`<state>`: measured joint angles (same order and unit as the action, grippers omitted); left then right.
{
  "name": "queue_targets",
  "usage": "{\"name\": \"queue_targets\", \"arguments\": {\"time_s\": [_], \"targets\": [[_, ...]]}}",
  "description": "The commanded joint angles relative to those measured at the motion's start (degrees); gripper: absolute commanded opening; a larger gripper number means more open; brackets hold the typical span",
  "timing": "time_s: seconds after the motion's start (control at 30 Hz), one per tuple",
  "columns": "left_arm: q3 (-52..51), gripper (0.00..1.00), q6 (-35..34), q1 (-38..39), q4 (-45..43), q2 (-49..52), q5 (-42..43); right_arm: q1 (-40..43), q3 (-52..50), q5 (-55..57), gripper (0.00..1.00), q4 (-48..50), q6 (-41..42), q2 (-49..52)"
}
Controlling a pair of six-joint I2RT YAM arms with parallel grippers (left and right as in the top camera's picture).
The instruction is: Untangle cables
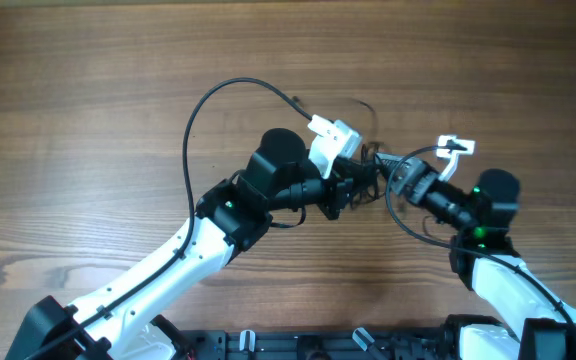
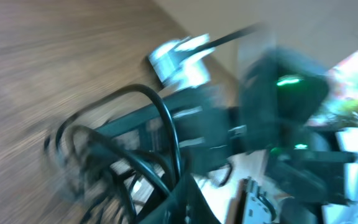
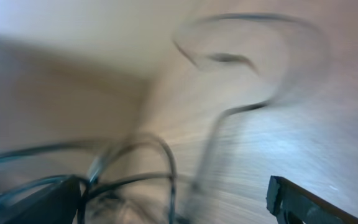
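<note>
Black loops of the cables (image 2: 163, 121) fill the close view, rising out of the left pincer (image 2: 180, 198), which is pressed together on them. Right pincer (image 3: 173, 202) spread wide just beside that bundle, over the brown wood-grain surface (image 1: 88, 120).

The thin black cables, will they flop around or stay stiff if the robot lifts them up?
Probably floppy: the thin black cables lie in loose curves and loops, not straight lines. Likely light too, since each strand looks very thin. They may drag each other along, because several loops cross in one bunch.
</note>
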<state>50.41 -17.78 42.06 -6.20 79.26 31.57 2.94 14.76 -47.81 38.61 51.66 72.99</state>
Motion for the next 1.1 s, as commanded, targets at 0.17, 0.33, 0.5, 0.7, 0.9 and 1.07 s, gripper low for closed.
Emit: {"name": "queue_targets", "arguments": {"time_s": [0.17,0.33,0.5,0.7,0.9,1.07], "targets": [[0.3,0.04,2.6,-7.3,4.4,-9.9,10.8,0.3,0.0,24.3,0.97,-12.5,0.1,0.3],[0.3,0.04,2.6,-14.7,12.1,-13.9,10.8,3.6,0.0,20.0,0.99,-11.6,0.7,0.3],[0.3,0.04,2.6,-15.4,15.7,-12.4,10.8,4.0,0.0,-6.3,1.0,11.8,-6.3,0.3],[0.3,0.04,3.8,-13.0,8.6,-9.4,12.5,-4.1,0.0,-10.4,1.0,16.5,-6.9,0.3],[0.3,0.04,-2.5,-10.6,-2.0,-9.2,16.4,-15.2,0.0,17.1,0.99,-0.9,-6.3,0.3],[0.3,0.04,-2.6,-11.4,-2.9,-9.2,25.7,-11.0,0.0,32.2,1.0,-13.4,4.5,0.3]]}}
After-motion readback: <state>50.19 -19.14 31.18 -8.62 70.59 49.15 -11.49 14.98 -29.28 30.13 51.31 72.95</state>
